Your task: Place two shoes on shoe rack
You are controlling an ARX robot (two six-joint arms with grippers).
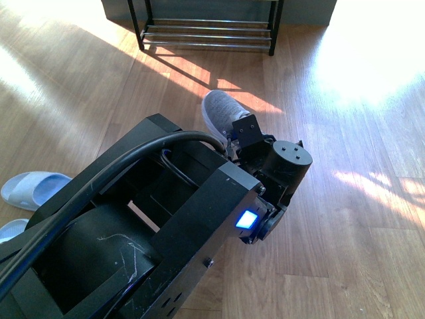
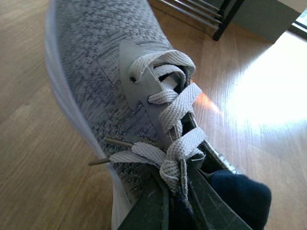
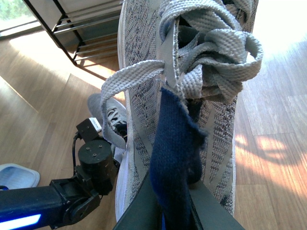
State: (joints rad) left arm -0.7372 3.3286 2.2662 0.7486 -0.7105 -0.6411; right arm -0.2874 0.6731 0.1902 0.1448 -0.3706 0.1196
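Left fingers [image 2: 144,211] pinched shut on the navy-lined collar of a grey sneaker [image 2: 86,62]. Its laces [image 2: 172,110] sit just past the grip and the toe points away, roughly toward the shoe rack [image 1: 206,36]. Can't tell if its sole touches the wood floor [image 1: 345,199]. Right fingers [image 3: 211,213] clamped on the navy tongue of the other grey sneaker [image 3: 139,96], held up close in front of the right wrist camera. Left arm [image 1: 199,212] fills the lower left of the front view, with the first sneaker at its tip. Rack stands at the far edge of the floor, well apart from that sneaker. Two pale blue slides [image 1: 33,187] lie on the floor at the left, beside the arm.
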